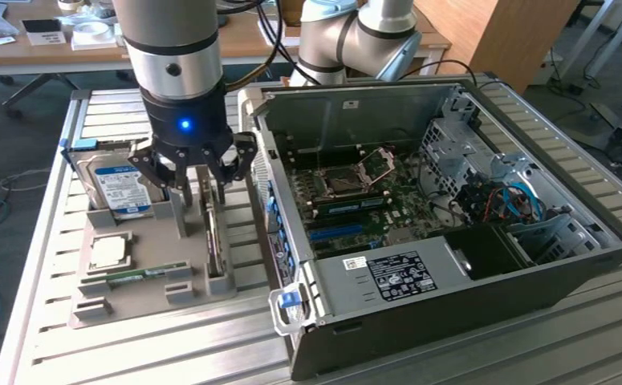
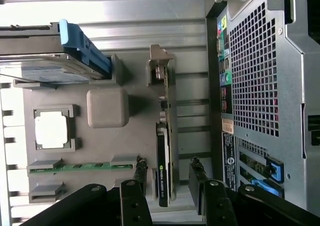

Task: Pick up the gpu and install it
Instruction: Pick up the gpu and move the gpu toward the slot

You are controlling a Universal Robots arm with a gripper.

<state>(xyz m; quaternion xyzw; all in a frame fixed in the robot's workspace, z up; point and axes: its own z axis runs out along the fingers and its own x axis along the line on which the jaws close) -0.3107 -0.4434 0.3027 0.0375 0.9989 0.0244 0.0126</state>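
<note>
The gpu stands on edge in a slot of the grey holder tray, just beside the open computer case. In the wrist view the gpu is a thin dark card with a silvery bracket at its far end. My gripper hangs over the card's end nearest the arm. My gripper is open, with one finger on each side of the card and a gap between each finger and the card.
The tray also holds a silver hard drive with a blue label, a processor and a green memory stick. The case lies on its side with the motherboard exposed. Its rear panel is close beside the gripper.
</note>
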